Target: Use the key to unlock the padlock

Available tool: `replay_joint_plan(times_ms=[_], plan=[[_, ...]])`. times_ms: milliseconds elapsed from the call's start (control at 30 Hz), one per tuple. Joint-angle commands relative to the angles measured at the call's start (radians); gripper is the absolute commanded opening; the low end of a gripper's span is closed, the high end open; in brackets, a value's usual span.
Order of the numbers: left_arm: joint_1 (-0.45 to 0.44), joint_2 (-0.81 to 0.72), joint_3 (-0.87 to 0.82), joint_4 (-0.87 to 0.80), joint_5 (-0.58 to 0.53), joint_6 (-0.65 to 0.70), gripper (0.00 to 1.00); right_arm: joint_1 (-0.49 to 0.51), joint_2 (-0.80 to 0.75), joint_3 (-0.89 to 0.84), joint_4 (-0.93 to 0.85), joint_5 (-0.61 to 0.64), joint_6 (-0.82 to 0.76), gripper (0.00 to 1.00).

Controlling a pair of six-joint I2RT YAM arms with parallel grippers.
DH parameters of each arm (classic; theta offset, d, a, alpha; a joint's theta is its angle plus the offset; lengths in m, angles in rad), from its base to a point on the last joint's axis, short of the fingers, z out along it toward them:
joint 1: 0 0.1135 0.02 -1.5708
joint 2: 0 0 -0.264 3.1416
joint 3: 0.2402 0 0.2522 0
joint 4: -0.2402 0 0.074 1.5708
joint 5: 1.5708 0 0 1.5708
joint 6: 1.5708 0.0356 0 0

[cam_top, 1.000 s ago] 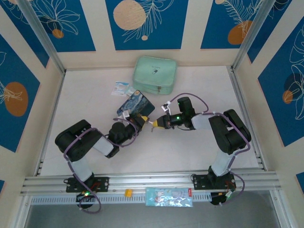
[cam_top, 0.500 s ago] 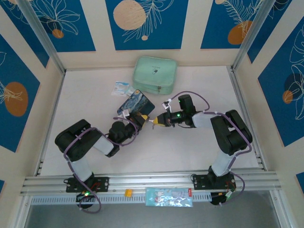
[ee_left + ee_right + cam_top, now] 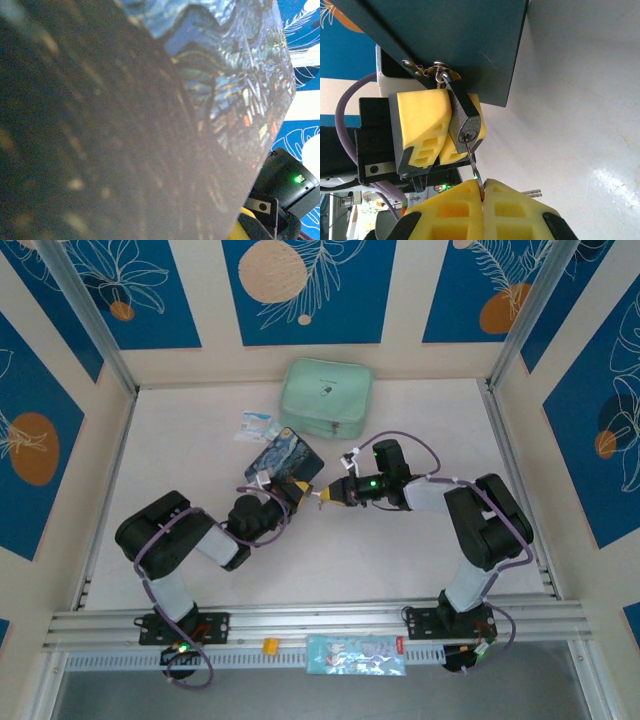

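In the right wrist view the small dark padlock [image 3: 466, 122] is clamped between the yellow fingers [image 3: 420, 125] of my left gripper [image 3: 300, 488], which is shut on it. Its silvery shackle [image 3: 441, 75] passes through the hasp of the swirl-painted tin [image 3: 150, 115], whose dark underside [image 3: 445, 40] is above. The thin key [image 3: 474, 162] has its tip in the padlock's keyhole. My right gripper [image 3: 482, 192] is shut on the key's head. A second key [image 3: 532, 191] sticks out beside the right finger. In the top view my right gripper [image 3: 322, 498] faces the left one, tip to tip.
The tin [image 3: 287, 460] lies mid-table, tilted up at the grippers' end. A mint-green pouch [image 3: 326, 397] sits at the back, with white-and-blue packets [image 3: 257, 426] to its left. A blue packet [image 3: 355, 653] and a small yellow piece [image 3: 268, 645] lie on the front rail.
My right gripper has hardly moved, and the gap between it and the left gripper is about the same. The left arm and the tin have stayed put.
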Motion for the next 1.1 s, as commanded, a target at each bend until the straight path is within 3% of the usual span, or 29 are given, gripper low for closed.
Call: replay_joint_plan(times_ms=[0,333,767,1067], plan=[[0.015,0.006,-0.011,0.047,0.065,-0.036,0.0,0.002,-0.046,-0.016,0.037,-0.026,-0.022,0.0],[0.028,-0.007,0.007,0.017,0.073,-0.021,0.0,-0.023,-0.077,-0.058,0.079,-0.062,0.005,0.0],[0.025,-0.014,0.031,-0.005,0.081,-0.017,0.0,0.03,-0.069,-0.124,0.374,-0.002,0.303,0.0],[0.025,-0.015,0.011,0.007,0.062,-0.016,0.0,0.019,-0.16,-0.134,0.233,0.013,0.262,0.0]])
